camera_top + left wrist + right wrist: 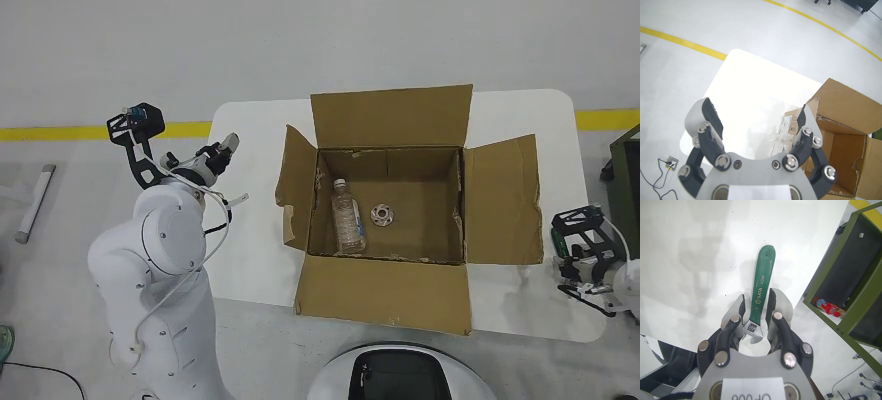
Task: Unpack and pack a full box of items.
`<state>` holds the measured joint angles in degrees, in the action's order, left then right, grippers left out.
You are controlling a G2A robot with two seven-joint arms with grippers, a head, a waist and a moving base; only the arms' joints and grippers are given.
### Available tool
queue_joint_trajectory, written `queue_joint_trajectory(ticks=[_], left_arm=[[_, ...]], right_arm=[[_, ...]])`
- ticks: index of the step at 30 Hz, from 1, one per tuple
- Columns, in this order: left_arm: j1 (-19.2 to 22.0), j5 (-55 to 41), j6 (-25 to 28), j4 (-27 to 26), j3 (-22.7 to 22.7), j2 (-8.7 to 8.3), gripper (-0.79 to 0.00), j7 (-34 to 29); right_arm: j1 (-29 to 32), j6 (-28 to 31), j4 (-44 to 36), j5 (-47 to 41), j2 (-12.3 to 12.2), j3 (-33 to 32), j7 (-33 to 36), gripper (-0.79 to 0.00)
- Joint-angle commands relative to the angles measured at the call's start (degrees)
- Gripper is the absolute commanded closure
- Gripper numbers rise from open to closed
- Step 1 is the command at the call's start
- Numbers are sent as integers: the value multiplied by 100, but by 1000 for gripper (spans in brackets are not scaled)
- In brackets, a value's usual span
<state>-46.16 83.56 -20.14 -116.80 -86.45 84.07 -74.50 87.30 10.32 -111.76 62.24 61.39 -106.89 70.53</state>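
Note:
An open cardboard box [390, 292] stands in the middle of the white table [250, 260]. On its floor lie a clear plastic bottle [348, 218] and a small round metal part [382, 213]. My right gripper [580, 238] [757, 292] hangs over the table's right edge, part open around a green-handled adjustable wrench [762, 275]. The fingers stand apart on both sides of it near its metal head, and the handle sticks out past the fingertips. My left gripper [205, 154] [755, 104] is raised beyond the table's left side, open and empty. The box [840, 106] is off to one side of it.
A green metal rack [848, 279] [628, 165] stands just off the table's right edge, with a red-labelled bottle [830, 309] on its shelf. Printed labels and clear plastic [785, 128] cover the box's left outer wall. The table's left part is bare.

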Motion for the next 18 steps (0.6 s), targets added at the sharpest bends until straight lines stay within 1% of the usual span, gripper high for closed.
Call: queue_joint_trajectory(ticks=[1,6,7,8,10,12,13,18], left_arm=[[0,0,0,0,0,0,-785,0],[0,0,0,0,0,0,-785,0],[0,0,0,0,0,0,-785,0],[0,0,0,0,0,0,-785,0],[0,0,0,0,0,0,-785,0],[0,0,0,0,0,0,-785,0],[0,0,0,0,0,0,-785,0],[0,0,0,0,0,0,-785,0]], right_arm=[[1,1,7,-4,-7,-1,-5,-296],[-14,16,96,-22,-27,6,-37,-274],[-16,17,119,-22,-31,13,-40,-259],[-22,15,131,-21,-35,20,-46,-200],[-30,24,158,-30,-42,33,-54,-135],[-38,22,179,-33,-50,43,-59,-117],[-43,29,189,-29,-54,53,-60,-77],[-88,41,268,-54,-74,83,-74,0]])
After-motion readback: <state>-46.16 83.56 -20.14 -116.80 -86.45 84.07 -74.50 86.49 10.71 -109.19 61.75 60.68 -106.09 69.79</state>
